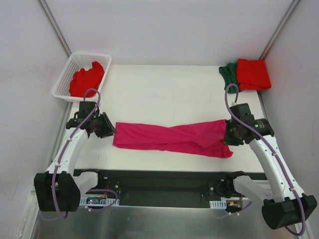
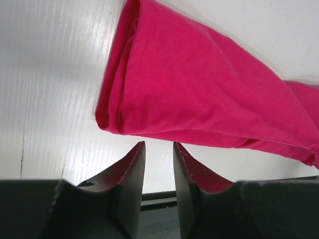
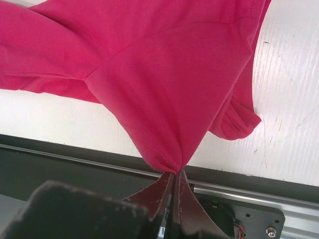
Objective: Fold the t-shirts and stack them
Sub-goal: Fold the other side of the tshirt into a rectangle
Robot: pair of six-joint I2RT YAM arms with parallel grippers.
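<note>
Nearest the lens, my right gripper clamps a gathered corner of the magenta t-shirt, soft knit lying as a long band across the near table. My left gripper, narrowly parted and empty, sits beside its left end. I judge the task half done: folded red t-shirt on green t-shirt far right, crumpled red t-shirt in lattice basket far left.

Robot lab cell: plain white walls, alu rails, white table, exposed purple cables.
</note>
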